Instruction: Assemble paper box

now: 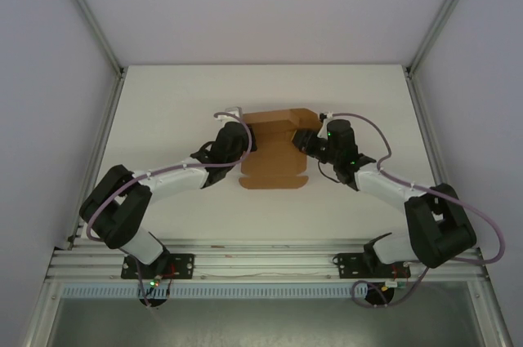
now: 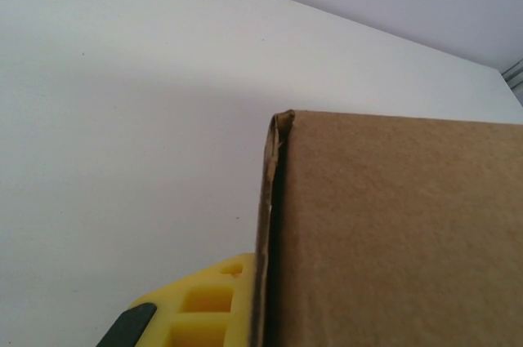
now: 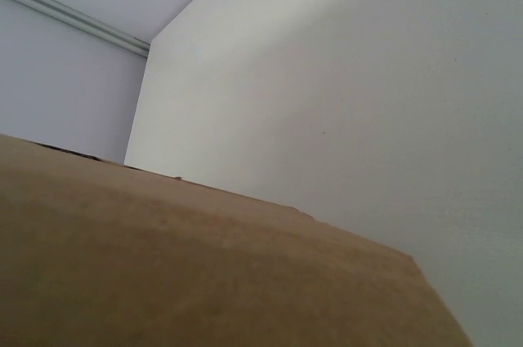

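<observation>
Left gripper [image 1: 246, 138], at the far left corner of the paper box [image 1: 274, 157]: jaws are closed on the box wall; one yellow finger [image 2: 204, 302] is seen, the other is hidden by cardboard. The box is laid on the table [image 1: 176, 98] between both grippers. Right gripper [image 1: 305, 140], at the box's right edge: the jaw state cannot be told.

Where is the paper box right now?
In the top view the paper box sits near the middle of the table, between the left gripper at its left edge and the right gripper at its right.
</observation>
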Motion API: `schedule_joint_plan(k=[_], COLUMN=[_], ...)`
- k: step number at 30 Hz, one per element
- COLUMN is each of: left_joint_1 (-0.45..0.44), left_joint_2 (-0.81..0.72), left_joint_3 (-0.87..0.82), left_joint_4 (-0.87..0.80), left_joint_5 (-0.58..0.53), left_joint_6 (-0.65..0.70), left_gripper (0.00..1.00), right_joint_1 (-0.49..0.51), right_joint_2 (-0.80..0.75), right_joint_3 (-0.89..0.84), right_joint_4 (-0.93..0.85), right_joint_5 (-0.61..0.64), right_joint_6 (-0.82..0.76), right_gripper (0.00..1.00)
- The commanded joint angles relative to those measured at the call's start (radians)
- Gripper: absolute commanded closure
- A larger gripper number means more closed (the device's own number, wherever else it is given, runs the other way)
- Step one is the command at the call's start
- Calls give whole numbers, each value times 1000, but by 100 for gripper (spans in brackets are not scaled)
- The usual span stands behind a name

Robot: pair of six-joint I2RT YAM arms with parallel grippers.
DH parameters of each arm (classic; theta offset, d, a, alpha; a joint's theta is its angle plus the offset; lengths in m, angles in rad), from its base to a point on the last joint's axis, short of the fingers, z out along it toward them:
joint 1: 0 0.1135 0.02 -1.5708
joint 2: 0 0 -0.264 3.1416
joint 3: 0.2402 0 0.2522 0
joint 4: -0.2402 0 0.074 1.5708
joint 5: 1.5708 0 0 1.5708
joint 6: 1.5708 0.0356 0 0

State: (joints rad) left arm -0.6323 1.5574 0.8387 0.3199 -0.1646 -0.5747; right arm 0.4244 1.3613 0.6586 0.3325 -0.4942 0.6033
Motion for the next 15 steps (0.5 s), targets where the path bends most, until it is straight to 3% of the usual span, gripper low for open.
schedule_joint_plan(k=[1, 4, 7, 11, 13, 15], left_joint_1=[7, 22, 32, 37, 38, 39], left_joint_2=[-26, -38, -49, -49, -47, -47], left_joint_3=[-11, -24, -40, -39, -39, -45], left_joint_4=[52, 38, 32, 12, 18, 38], left_joint_5=[-9, -7, -5, -4, 19, 53], left_joint_6=[-1, -4, 12, 70, 58, 78], left_gripper=[100, 100, 100, 100, 100, 100], right_joint_1=[0, -2, -7, -17, -36, -68], right_joint_2=[-59, -158, -299, -493, -550, -564], right_joint_3=[13, 35, 49, 43, 65, 95], right_joint_4=[-73, -255, -435, -556, -606, -639], right_joint_5=[41, 92, 195, 344, 426, 482], right_joint_6=[-26, -113, -201, -272, -320, -347], right_gripper=[68, 53, 45, 19, 1, 0])
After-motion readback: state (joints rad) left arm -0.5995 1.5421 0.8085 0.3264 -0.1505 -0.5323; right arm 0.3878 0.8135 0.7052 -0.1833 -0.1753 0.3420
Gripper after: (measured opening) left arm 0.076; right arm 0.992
